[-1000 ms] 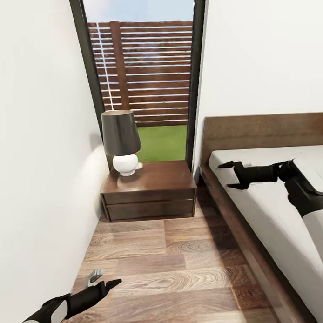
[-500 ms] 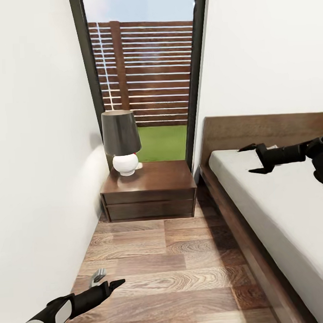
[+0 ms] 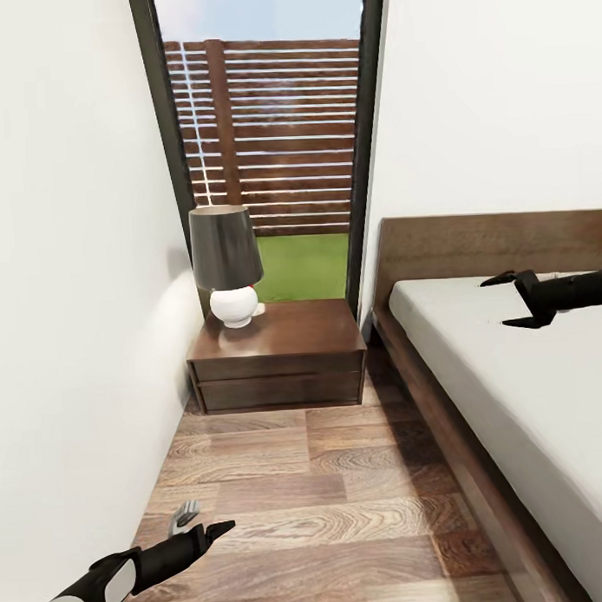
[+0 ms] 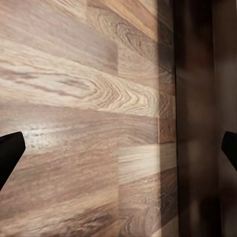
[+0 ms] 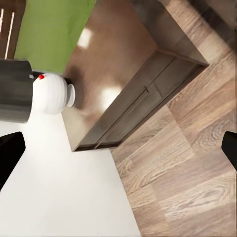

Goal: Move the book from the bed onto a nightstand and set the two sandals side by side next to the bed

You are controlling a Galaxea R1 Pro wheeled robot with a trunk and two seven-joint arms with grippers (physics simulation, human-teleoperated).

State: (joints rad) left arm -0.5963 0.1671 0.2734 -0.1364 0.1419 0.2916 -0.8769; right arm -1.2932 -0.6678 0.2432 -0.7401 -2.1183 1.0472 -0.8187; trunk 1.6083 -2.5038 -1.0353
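Hovers over the large low bed with dark wood frame and light grey mattress (image 3: 477, 373): right gripper (image 3: 516, 300) agape and empty, nearer than the low, empty, spread left gripper (image 3: 200, 521); book unseen, dark brown two-drawer nightstand (image 3: 277, 354) leftward.

I find no legible text, label, brand, number or sign in any of my three feeds. From my head camera, the nightstand (image 3: 277, 358) serves as the landmark: its top and two drawer fronts carry no marking. The lamp (image 3: 227, 262) standing on it has a plain dark shade and a plain white base; my right wrist camera picks up one small red dot on that base, which is not a character. The bed (image 3: 503, 372) beside the nightstand shows a bare headboard and an unprinted mattress cover.
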